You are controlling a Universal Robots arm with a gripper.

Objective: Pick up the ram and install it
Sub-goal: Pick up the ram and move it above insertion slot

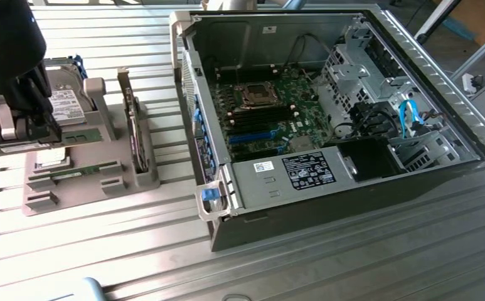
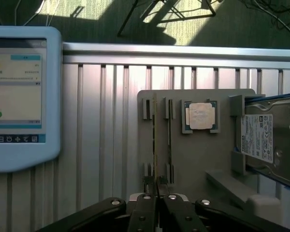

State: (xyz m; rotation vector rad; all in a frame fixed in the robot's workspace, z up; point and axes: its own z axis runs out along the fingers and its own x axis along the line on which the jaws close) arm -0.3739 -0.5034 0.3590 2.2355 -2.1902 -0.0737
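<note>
My gripper (image 1: 24, 141) hangs at the exterior view's left, shut on the ram (image 1: 79, 138). The ram is a long green stick held level just above the grey holder tray (image 1: 100, 188). In the wrist view the fingers (image 2: 145, 215) meet at my gripper (image 2: 157, 205) on the ram's thin edge (image 2: 156, 186), over the tray (image 2: 193, 159). The open computer case (image 1: 410, 169) lies to the exterior view's right. Its motherboard (image 1: 267, 106) has dark memory slots (image 1: 263, 116) below the processor socket.
The tray also carries a second green stick (image 1: 87, 169) in a slot, an upright expansion card (image 1: 133, 132), a hard drive (image 2: 270, 140) and a processor chip (image 2: 200, 116). A screen device (image 2: 19, 96) lies on the ribbed metal table (image 1: 351, 251) beside the tray.
</note>
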